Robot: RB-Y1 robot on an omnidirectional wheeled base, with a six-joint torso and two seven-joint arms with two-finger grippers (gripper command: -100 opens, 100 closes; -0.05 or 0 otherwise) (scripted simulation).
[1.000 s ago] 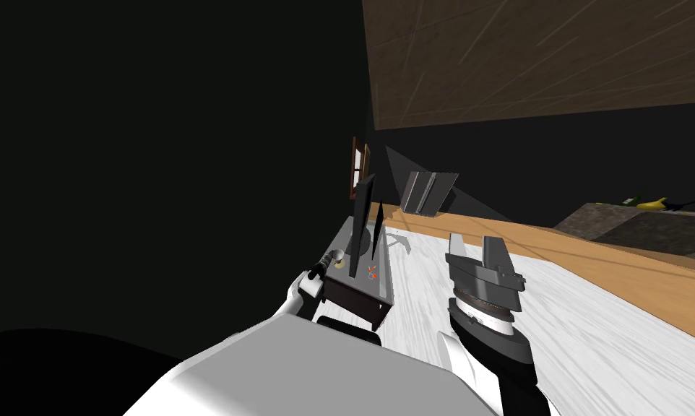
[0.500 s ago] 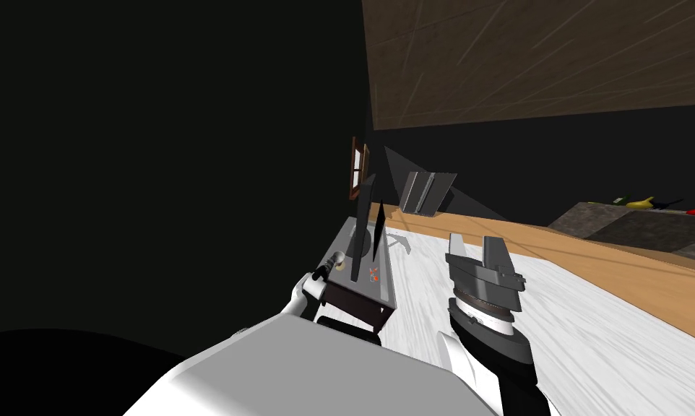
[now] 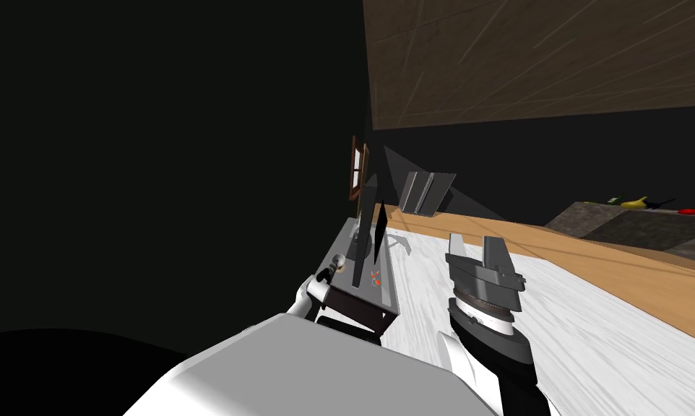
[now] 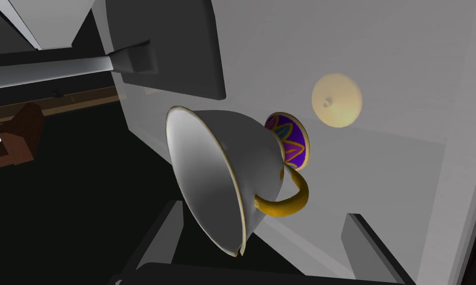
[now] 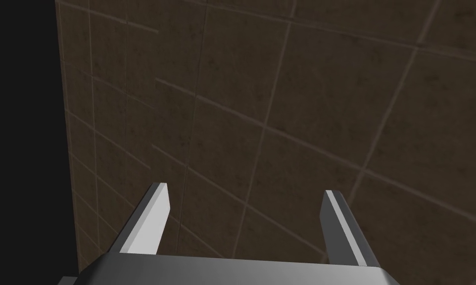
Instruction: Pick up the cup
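Here the white cup (image 4: 217, 168), gold-handled with a purple patterned foot, sits within the released left claw (image 4: 264, 213).

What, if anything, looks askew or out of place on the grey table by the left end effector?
Nothing: the white cup stands upright, its mouth facing up and its purple patterned base on the grey table top. The open left end effector has a finger on either side of it.
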